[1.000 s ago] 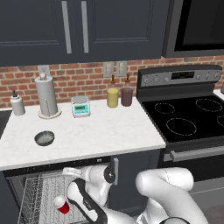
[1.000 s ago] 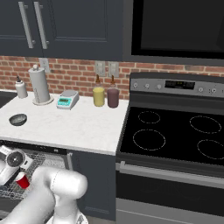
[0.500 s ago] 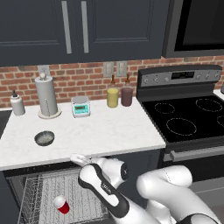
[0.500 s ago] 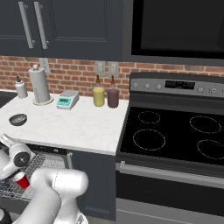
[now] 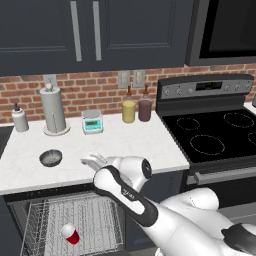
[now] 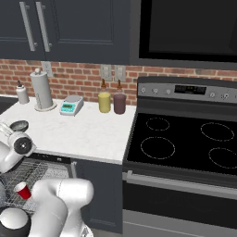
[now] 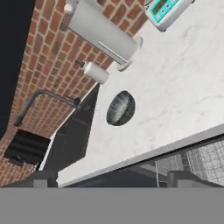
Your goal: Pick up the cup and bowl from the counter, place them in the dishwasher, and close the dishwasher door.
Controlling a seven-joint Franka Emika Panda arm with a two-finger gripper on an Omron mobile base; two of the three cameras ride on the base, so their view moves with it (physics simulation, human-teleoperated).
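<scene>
At far left on the counter (image 5: 130, 142), the bowl (image 5: 51, 158) sat upright and alone, well short of the brick wall and near the front edge. We had our gripper (image 5: 89, 161) raised above the counter's front edge, just right of the bowl and apart from it, fingers spread and holding nothing. Through the hand view the bowl (image 7: 120, 108) lay ahead of the fingertips (image 7: 43, 179), which stood wide at the bottom of the picture, with the paper-towel roll (image 7: 103, 32) and a small white bottle (image 7: 95, 71) beyond it.

Below the counter the dishwasher (image 5: 70, 225) stood open, its wire rack carrying the cup (image 5: 70, 233), which stood upright; in the right base view the cup (image 6: 22, 190) showed in the rack too. The door itself we could not make out clearly.

We judged the bowl to be the step in hand. To take it well, we would centre the gripper over one side of the rim, drop one finger inside and one outside, and close on the thin wall, since the bowl looked too wide and shallow to span. A slow approach mattered, because a nudge could slide it along the smooth marble. Farther right, the scale (image 5: 92, 121) and two canisters (image 5: 136, 110) stood well clear.
</scene>
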